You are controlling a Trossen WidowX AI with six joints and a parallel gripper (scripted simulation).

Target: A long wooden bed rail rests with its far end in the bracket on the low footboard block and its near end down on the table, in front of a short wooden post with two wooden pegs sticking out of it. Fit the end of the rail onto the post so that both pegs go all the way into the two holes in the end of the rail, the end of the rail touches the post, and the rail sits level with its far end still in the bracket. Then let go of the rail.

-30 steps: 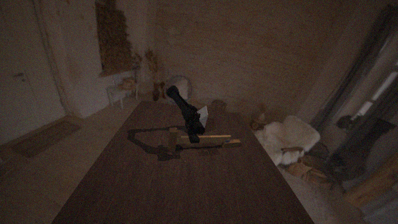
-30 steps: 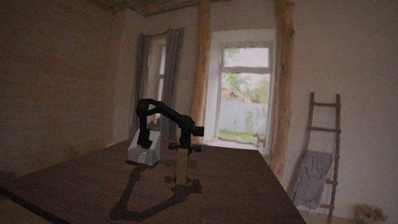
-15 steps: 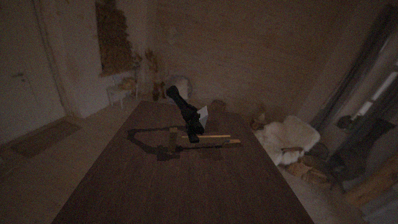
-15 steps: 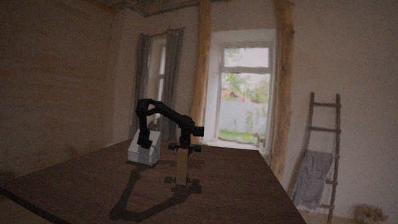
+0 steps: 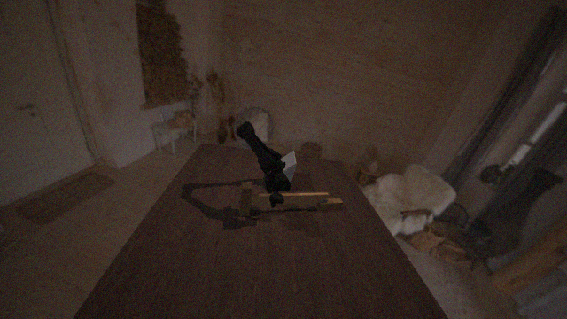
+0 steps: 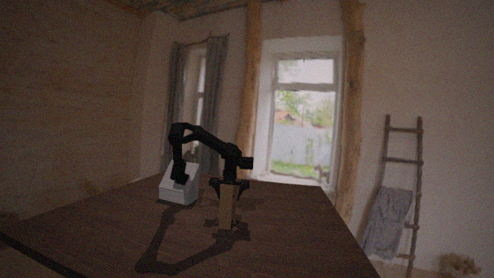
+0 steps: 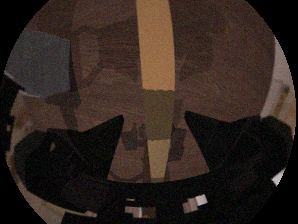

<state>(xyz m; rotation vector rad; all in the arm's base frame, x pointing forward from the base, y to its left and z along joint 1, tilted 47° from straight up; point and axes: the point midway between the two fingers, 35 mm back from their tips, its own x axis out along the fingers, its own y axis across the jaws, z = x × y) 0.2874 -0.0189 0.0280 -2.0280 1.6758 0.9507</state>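
pincer: the black two-fingered gripper [image 5: 276,205] [image 6: 231,190] [image 7: 154,116] stood wide, gripping nothing
rail: the long pale wooden rail [image 5: 294,194] [image 7: 156,47] ran between footboard and post (its peg fit hidden from me)
care: lift straight up, fingers clear of both sides

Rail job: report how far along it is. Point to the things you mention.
Looks done: from the top, the rail [image 5: 294,194] [image 7: 156,50] appears roughly level, running between the post [image 5: 245,201] [image 6: 227,206] and the footboard block [image 5: 334,201].
In hand: nothing gripped; the gripper [image 5: 276,203] [image 6: 229,193] [image 7: 154,116] is open, its fingers apart on either side of the rail.
Left: confirm the pegs are fully in and the end touches the post, which I cannot tell, then probably back away.
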